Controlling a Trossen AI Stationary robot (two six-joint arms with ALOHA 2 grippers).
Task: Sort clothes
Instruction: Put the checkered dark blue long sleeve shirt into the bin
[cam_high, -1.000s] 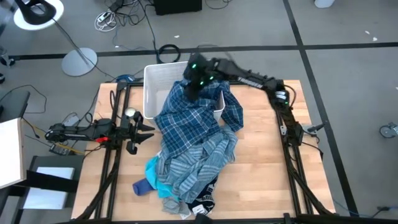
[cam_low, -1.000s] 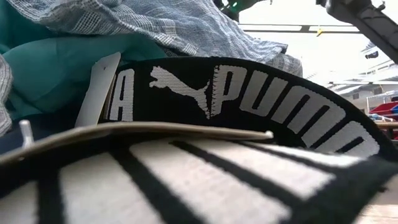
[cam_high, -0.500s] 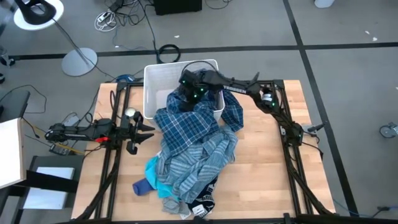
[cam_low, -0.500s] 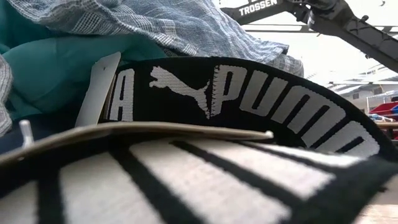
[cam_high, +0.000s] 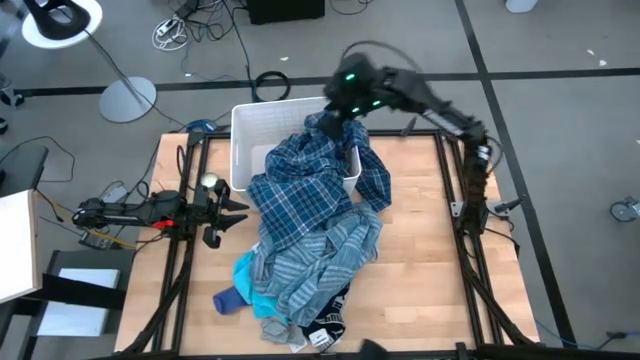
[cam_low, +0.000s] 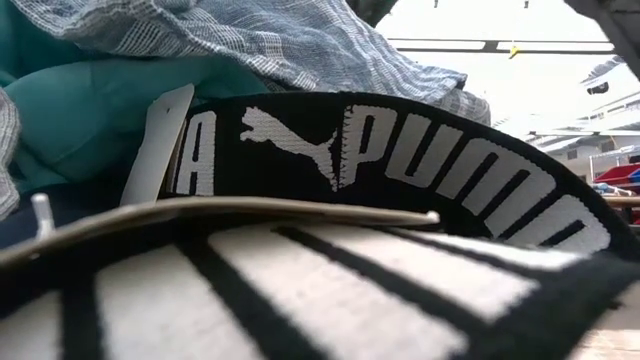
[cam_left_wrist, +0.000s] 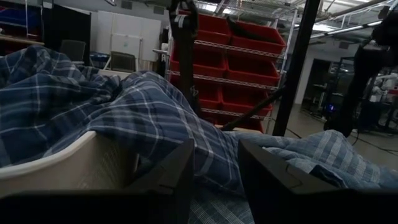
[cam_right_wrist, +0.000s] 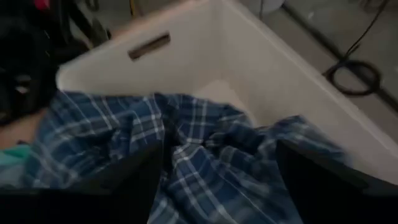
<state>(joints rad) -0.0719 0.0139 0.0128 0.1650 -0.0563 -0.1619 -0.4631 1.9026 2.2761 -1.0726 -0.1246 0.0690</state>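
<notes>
You're looking at two dark, slim, jointed arms; the right arm (cam_high: 430, 100) is showing green lights near its wrist, the left arm (cam_high: 150, 211) red-orange wiring

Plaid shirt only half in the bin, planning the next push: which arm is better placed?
Right: its gripper hangs open above the navy plaid shirt at the white bin; the left gripper waits beside the pile.

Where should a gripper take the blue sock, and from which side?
Grip the blue sock at its free end, coming from above on the left arm's side. That end lies bare on the table; the other end runs under the turquoise top.
</notes>
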